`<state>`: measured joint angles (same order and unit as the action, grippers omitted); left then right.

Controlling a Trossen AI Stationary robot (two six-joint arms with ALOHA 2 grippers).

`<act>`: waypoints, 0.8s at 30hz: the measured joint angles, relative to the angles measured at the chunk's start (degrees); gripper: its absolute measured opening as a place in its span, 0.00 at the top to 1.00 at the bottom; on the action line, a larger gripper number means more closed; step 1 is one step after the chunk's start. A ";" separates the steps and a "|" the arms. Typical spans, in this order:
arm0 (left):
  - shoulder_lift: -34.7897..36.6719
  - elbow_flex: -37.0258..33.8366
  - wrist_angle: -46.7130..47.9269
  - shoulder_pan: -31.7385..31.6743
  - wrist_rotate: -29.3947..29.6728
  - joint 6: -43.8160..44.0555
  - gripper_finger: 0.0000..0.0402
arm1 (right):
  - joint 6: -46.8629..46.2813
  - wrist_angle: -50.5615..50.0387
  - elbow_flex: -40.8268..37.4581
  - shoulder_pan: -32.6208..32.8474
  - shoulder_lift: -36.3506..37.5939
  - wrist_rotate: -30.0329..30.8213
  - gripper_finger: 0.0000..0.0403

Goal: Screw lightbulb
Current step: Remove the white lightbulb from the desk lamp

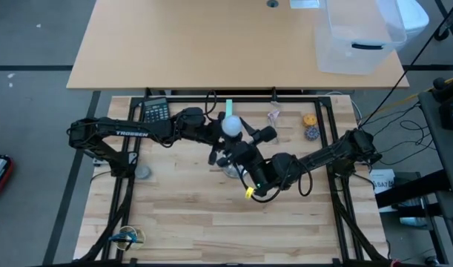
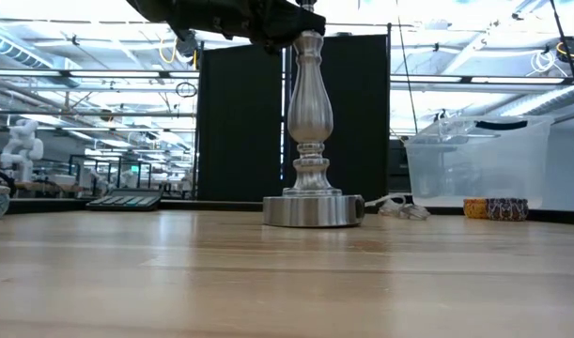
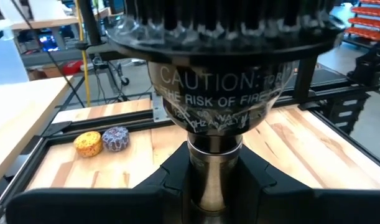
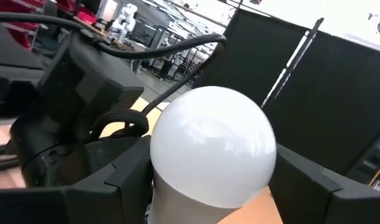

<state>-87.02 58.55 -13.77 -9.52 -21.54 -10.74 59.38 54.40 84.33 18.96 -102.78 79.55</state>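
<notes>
You have the white lightbulb (image 1: 231, 124) atop the silver lamp stand (image 2: 311, 141) near the middle of the bench, toward its far edge, with the right gripper (image 4: 208, 186) part open around its globe and the left gripper (image 3: 211, 186) clamped on the stand's neck just under the socket (image 3: 214, 93). Treat the bulb as light, smooth and breakable (likely thin-walled): hold the widest part of the globe evenly and turn gently. Its screw base is hidden, so you cannot tell how deep the thread sits.

black partition panels (image 2: 240, 122) behind the table, bright ceiling lights (image 2: 70, 56) overhead
</notes>
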 joint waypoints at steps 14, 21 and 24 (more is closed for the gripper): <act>0.00 0.04 0.64 -1.95 -8.99 -1.71 0.82 | 5.06 -9.30 0.05 1.05 0.81 -1.72 0.38; 0.00 0.02 1.62 -2.10 -9.88 -2.31 0.82 | 6.30 -10.14 0.04 1.19 0.82 -3.47 0.38; 0.00 0.02 1.87 -2.22 -9.94 -2.56 0.82 | 6.29 -10.32 0.04 1.36 0.92 -3.55 0.38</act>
<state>-87.02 58.57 -11.90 -11.74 -31.47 -13.29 65.67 44.07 84.38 20.32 -101.86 76.00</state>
